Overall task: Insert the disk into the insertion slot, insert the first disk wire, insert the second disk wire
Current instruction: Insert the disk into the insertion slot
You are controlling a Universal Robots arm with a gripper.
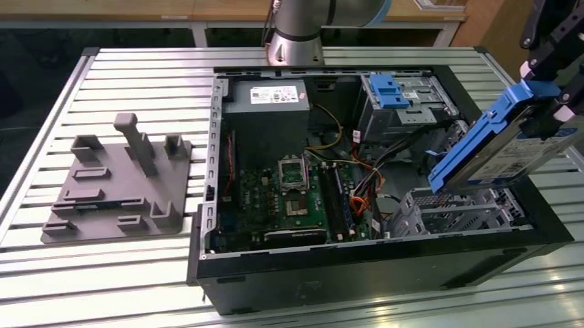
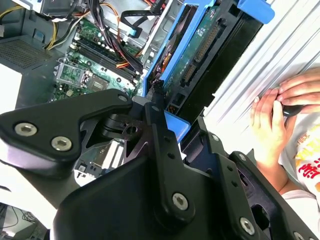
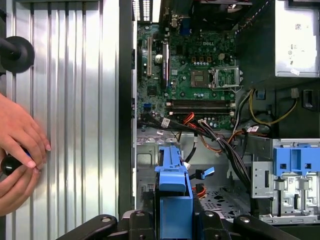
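Fingers of the gripper are closed on the disk, pinching its upper end from both sides, so the drive in its blue carrier hangs down and away from the gripper at a steep tilt. It is up in the air over the corner of the open case at the exterior view's right. The disk's lower edge sits just over the insertion slot, the low perforated cage beneath it. I cannot tell whether the two touch, but the disk is clearly not in the bay. In the first wrist view the carrier stands on edge between the gripper's black links, with the cage's perforated metal close beside it. The taller cage with its blue latch stands further back in the case, well apart from the disk. Loose wires lie between the motherboard and the cages. A grey fixture rests on the slatted table at the exterior view's left. A person's hands rest on the table beside the case.
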